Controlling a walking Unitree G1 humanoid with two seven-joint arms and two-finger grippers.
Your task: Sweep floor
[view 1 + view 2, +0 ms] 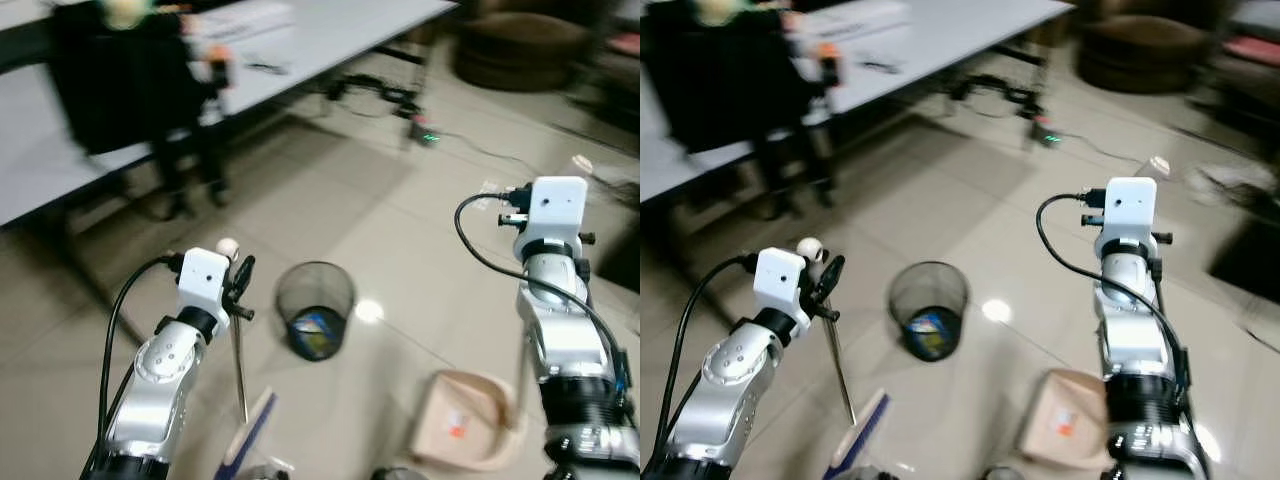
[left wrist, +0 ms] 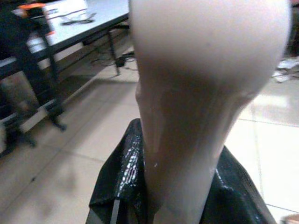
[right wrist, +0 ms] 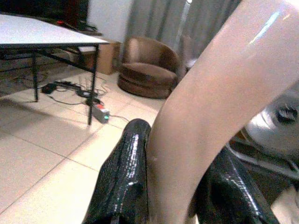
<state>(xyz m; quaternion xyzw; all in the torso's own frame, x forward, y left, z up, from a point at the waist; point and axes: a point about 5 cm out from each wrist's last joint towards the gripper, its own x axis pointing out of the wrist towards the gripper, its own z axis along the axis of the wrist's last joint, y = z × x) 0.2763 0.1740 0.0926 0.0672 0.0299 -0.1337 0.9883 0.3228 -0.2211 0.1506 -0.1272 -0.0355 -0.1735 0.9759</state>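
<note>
Gripping the rounded top of the broom handle [image 1: 228,246], the left gripper [image 1: 240,278] is pinching it between its black fingers [image 2: 122,182]; the pale knob is standing up out of the grip in the left wrist view. From there the thin metal shaft [image 1: 240,370] is running down to the broom head [image 1: 246,437], which is resting on the tiled floor [image 1: 360,200] near the robot's feet.

Closing on a pale, curved handle [image 3: 210,121], the right gripper [image 3: 173,186] is holding it between its fingers in the right wrist view. Low on the right, just inside the right arm, the beige dustpan [image 1: 462,420] is lying on the floor, well apart from the broom head.

Sitting between the two arms, a black mesh wastebasket [image 1: 315,308] is holding something coloured at its bottom. Beyond it, a white table [image 1: 330,40] is crossing the far side, a black chair [image 1: 130,80] is standing at its near edge, and cables with a power strip [image 1: 425,133] are trailing under its far end.
</note>
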